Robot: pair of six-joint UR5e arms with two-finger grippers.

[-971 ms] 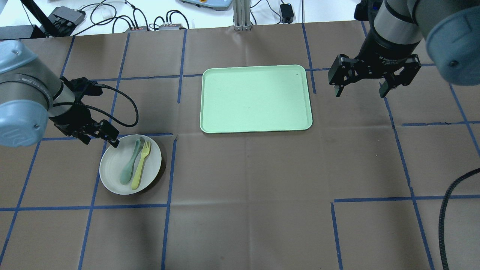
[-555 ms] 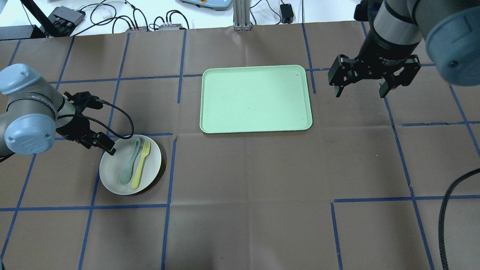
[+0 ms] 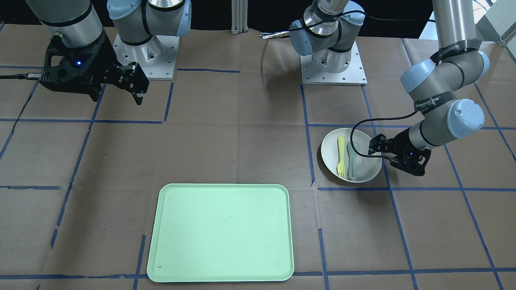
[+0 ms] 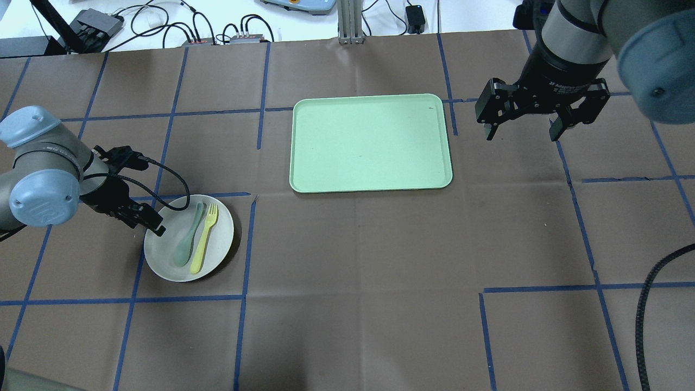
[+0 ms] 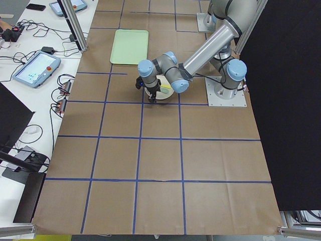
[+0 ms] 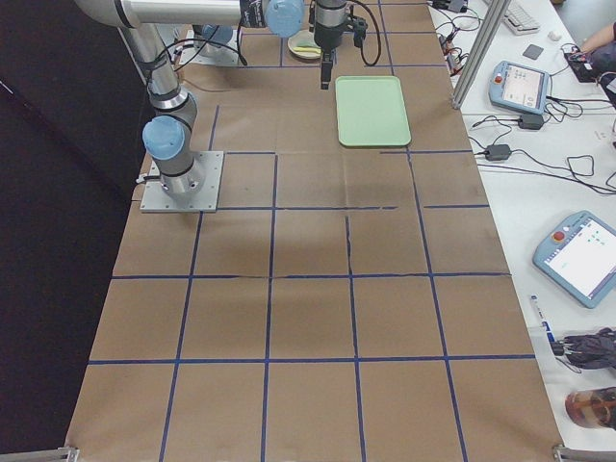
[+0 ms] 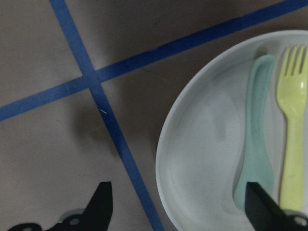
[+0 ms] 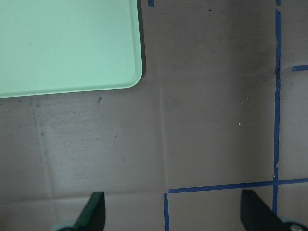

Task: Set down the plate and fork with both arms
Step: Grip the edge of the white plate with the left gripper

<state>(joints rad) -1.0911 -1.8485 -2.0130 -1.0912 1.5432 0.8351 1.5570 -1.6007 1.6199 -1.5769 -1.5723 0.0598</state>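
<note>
Nearest us, well to the left of the rectangular mint-green tray [image 4: 372,142], sits the round off-white shallow plate [image 4: 163,255]. It holds the slim pale-yellow plastic fork [image 4: 205,239] beside a grey-green spoon [image 4: 187,236]. Our left gripper [image 7: 178,211] straddles its rim, spread wide and gripping nothing. Right of the tray, our right gripper [image 4: 521,133] hovers, spread wide and empty.

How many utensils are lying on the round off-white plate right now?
2. The pale-yellow plastic fork and the grey-green spoon lie side by side on the round off-white plate; none appears hidden.
</note>
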